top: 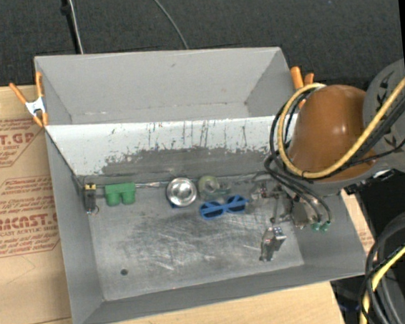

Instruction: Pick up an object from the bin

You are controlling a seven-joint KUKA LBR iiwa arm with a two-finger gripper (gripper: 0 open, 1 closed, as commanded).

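grey bin [176, 254] holds green block [119, 194], silver cap [181, 191], blue clip [222, 207]

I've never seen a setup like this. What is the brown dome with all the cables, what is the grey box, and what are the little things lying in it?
A single camera looks down, slightly from one side, into a grey metal bin. The orange-brown dome with cables is a cover on a robot arm's wrist; the arm reaches in from the right. Below it, the gripper, the arm's two-fingered "hand", sits low over bare floor near the bin's right front corner, and I see nothing held in it. Along the back of the floor lie a green block, a shiny silver round piece, a small pale greenish thing and a blue piece, which is nearest the gripper.
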